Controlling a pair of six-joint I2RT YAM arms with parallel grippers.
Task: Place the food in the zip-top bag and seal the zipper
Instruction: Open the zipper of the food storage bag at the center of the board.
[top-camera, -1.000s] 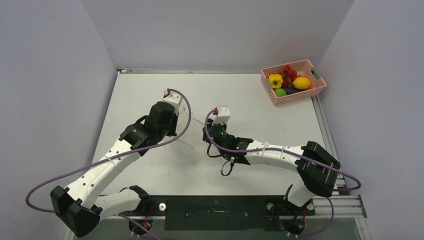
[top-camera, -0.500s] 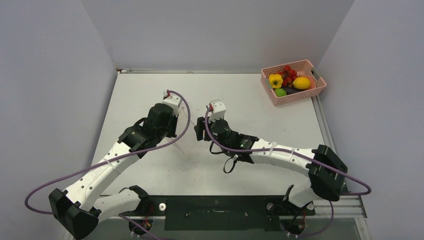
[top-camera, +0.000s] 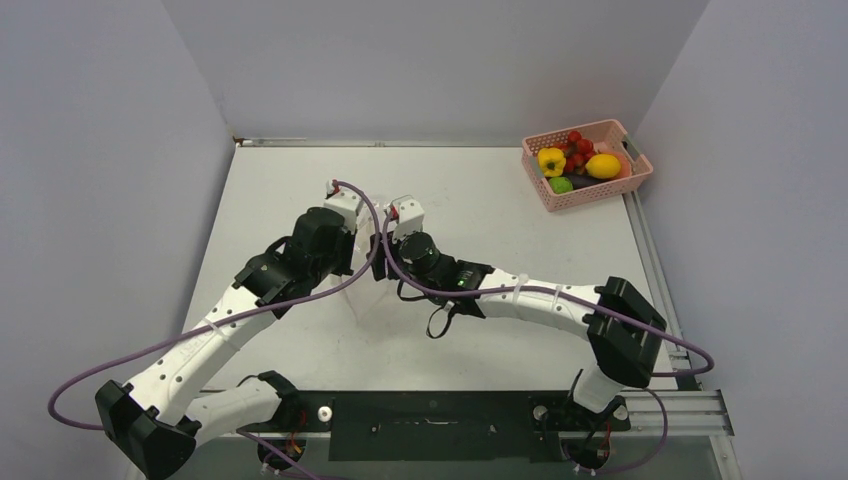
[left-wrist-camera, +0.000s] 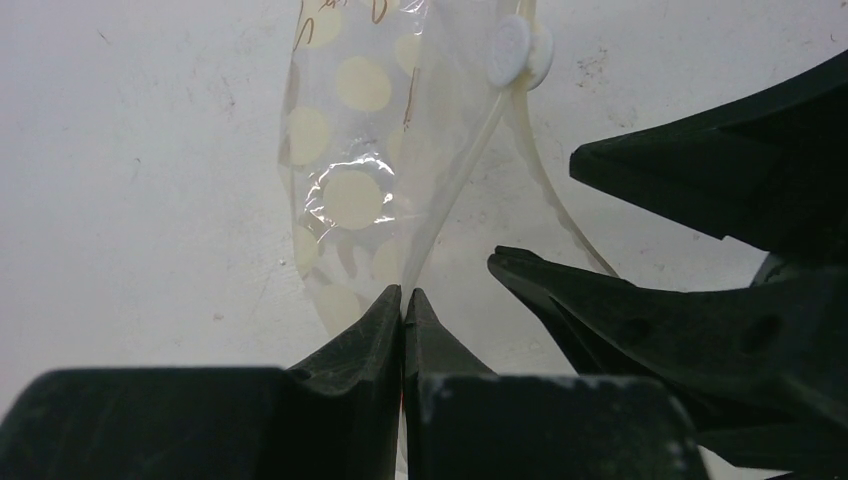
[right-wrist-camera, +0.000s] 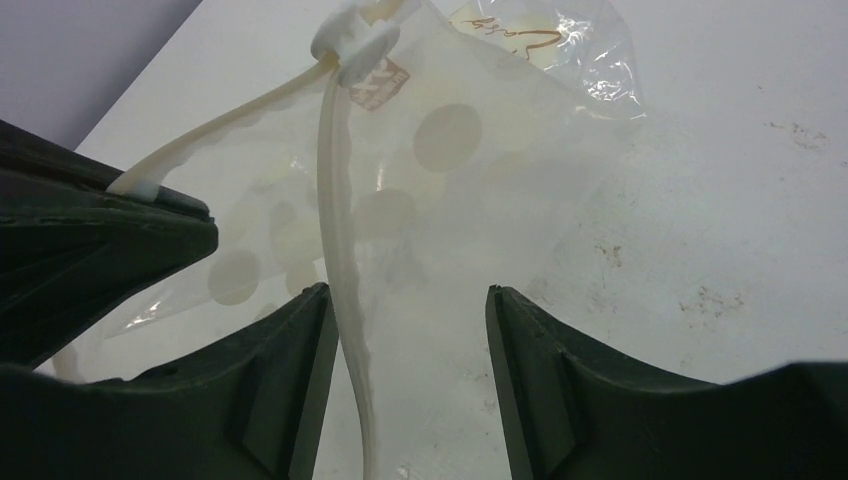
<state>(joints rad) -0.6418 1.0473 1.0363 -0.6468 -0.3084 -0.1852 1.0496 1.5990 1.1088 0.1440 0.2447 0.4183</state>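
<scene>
Two grippers, one bag, mid-tabletop.
- Bag (left-wrist-camera: 350, 190): clear dotted film, hanging from the left gripper above the tabletop (left-wrist-camera: 150, 150), ahead of both grippers, mouth parted toward them.
- Left gripper (left-wrist-camera: 403, 295): closed tight, pinching one lip of the zipper (left-wrist-camera: 452, 190) near its end.
- Right gripper (right-wrist-camera: 405, 295): spread wide. The other lip runs between its fingers, close beside the left one; contact cannot be told.
- Slider (left-wrist-camera: 520, 48): white, at the zipper's far end, ahead of both grippers.
- Food (top-camera: 575, 160): in the pink basket (top-camera: 590, 200), well away beyond the right gripper.
- Handling, judged: film light, limp and slippery, and it collapses unaided. Take hold on the stiffer zipper strip, not the film.
</scene>
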